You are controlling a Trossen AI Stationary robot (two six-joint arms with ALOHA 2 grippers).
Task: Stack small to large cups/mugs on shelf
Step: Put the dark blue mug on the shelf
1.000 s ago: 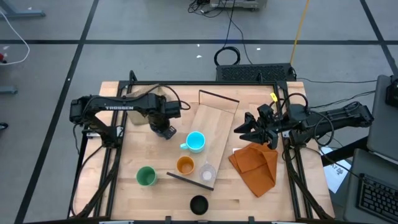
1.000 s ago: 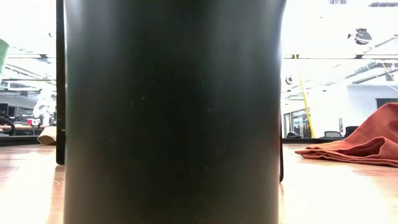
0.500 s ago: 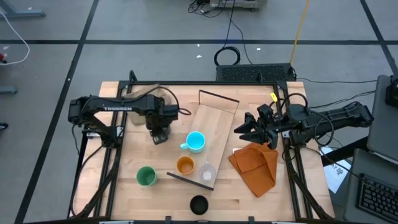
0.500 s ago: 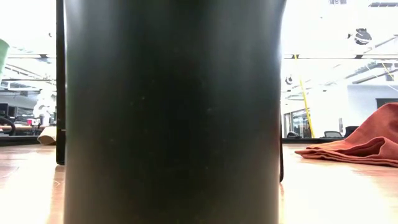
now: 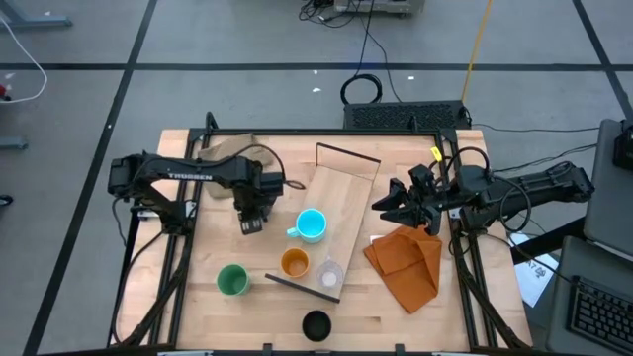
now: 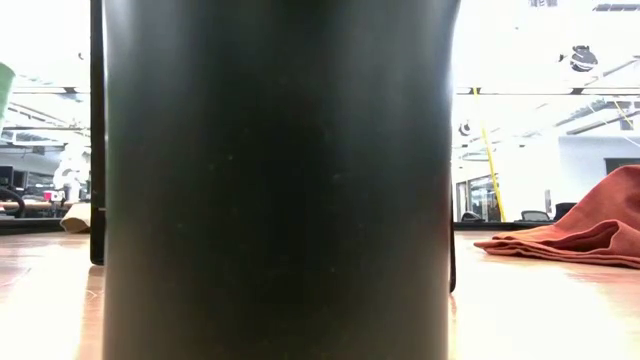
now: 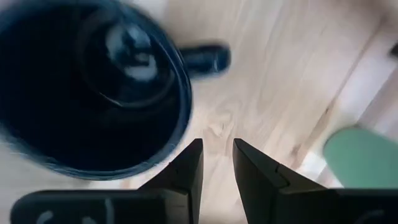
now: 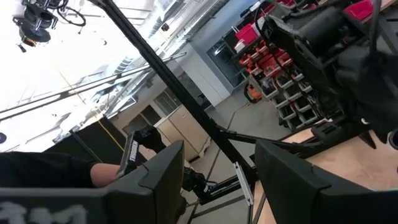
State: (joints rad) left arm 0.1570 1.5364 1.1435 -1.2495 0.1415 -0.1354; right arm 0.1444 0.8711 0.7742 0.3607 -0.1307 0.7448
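Observation:
The light-wood shelf (image 5: 341,203) lies across the table's middle. On it stand the light-blue mug (image 5: 312,224), the orange cup (image 5: 295,262) and the clear cup (image 5: 329,274). The green cup (image 5: 232,280) stands on the table at the near left. The black cup (image 5: 316,324) stands by the near edge and fills the low view (image 6: 280,180). My left gripper (image 5: 249,220) points down, left of the shelf. Its fingers (image 7: 217,152) are a narrow gap apart, over bare wood right beside the dark navy mug (image 7: 93,87). My right gripper (image 5: 384,210) is open at the shelf's right side. My left gripper has one fingertip (image 7: 194,152) right beside the navy mug's rim (image 7: 184,127). I cannot tell whether it touches the rim. Only bare table shows between the fingers.
An orange cloth (image 5: 406,262) lies right of the shelf and shows in the low view (image 6: 580,235). A tan cloth (image 5: 223,148) lies at the far left under my left arm. Thin dark strips (image 5: 348,153) stand at the shelf's short ends.
My left gripper has gone a little toward the near edge.

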